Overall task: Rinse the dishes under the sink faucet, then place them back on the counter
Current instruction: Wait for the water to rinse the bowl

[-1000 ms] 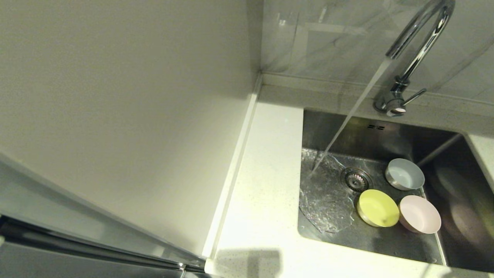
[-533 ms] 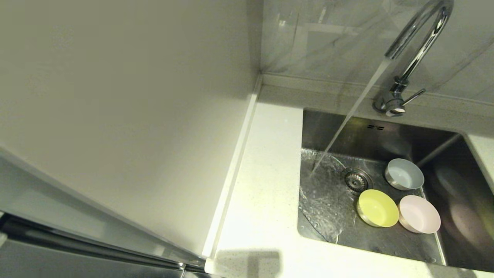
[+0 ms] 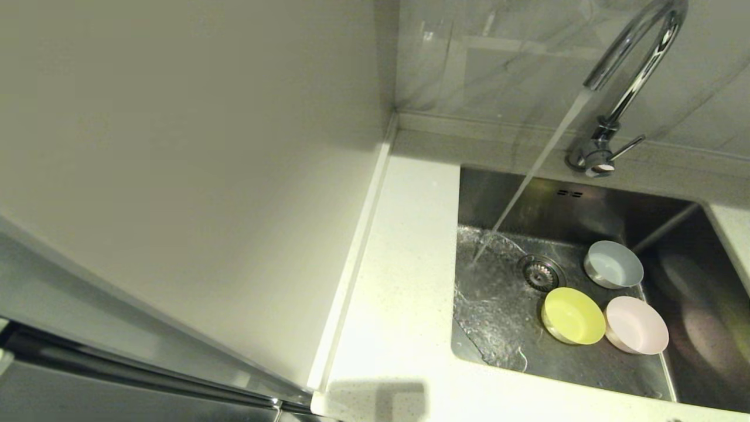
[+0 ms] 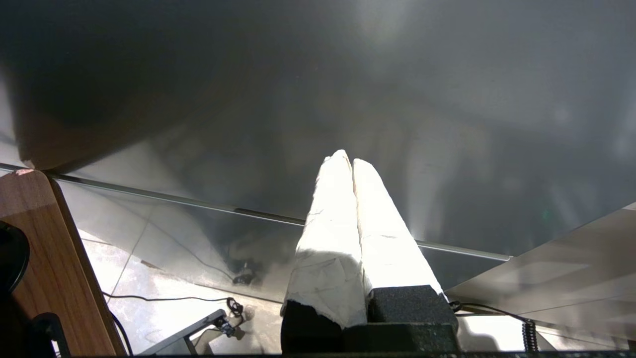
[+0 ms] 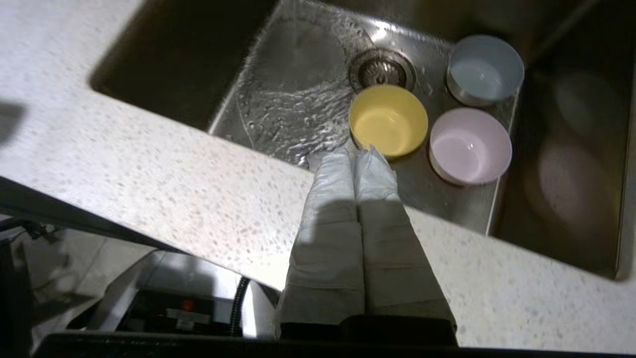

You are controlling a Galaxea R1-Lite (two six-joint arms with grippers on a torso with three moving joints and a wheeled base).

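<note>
Three dishes sit on the floor of the sink (image 3: 586, 196), right of the drain (image 3: 540, 272): a yellow-green bowl (image 3: 573, 315) (image 5: 388, 119), a pale pink bowl (image 3: 636, 332) (image 5: 469, 145) and a pale grey-blue bowl (image 3: 614, 264) (image 5: 484, 69). The faucet (image 3: 630, 76) runs, its stream landing left of the drain. My right gripper (image 5: 357, 151) is shut and empty, hovering above the counter's (image 5: 149, 174) front edge, tips pointing toward the yellow-green bowl. My left gripper (image 4: 347, 158) is shut and empty, parked below counter level facing a dark cabinet front.
White speckled counter (image 3: 398, 281) runs left of and in front of the sink. A plain cream wall panel (image 3: 176, 146) stands on the left, a marbled backsplash (image 3: 504, 64) behind. The sink's right part (image 3: 703, 305) is dark and holds only reflections.
The water sheet on the sink floor has shifted shape near the front left corner. The bowls have not moved.
</note>
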